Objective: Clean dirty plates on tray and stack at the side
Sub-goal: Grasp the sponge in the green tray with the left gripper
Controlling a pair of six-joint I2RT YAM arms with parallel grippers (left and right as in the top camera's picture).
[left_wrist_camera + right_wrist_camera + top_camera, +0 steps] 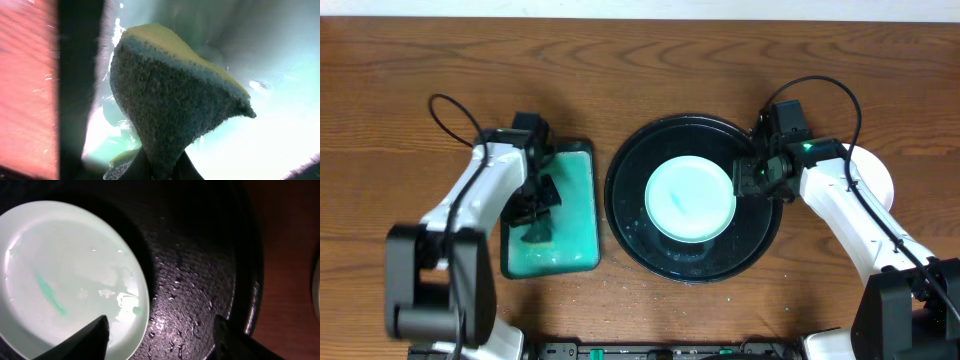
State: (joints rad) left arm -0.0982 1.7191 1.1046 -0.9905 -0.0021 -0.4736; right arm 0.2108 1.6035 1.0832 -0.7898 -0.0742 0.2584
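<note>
One smeared plate (690,198) lies on your black tray (640,232); right gripper (160,335) spread wide, left gripper (535,222) pinching the sponge (170,100).

The wooden table (640,60) carries the black tray (630,215) and a teal tray (582,215).

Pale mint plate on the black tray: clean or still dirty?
Dirty: pale mint round plate on glossy black round tray shows a green smear.

A pale mint plate (691,198) with a green smear lies on the glossy, droplet-speckled black tray (645,240).
</note>
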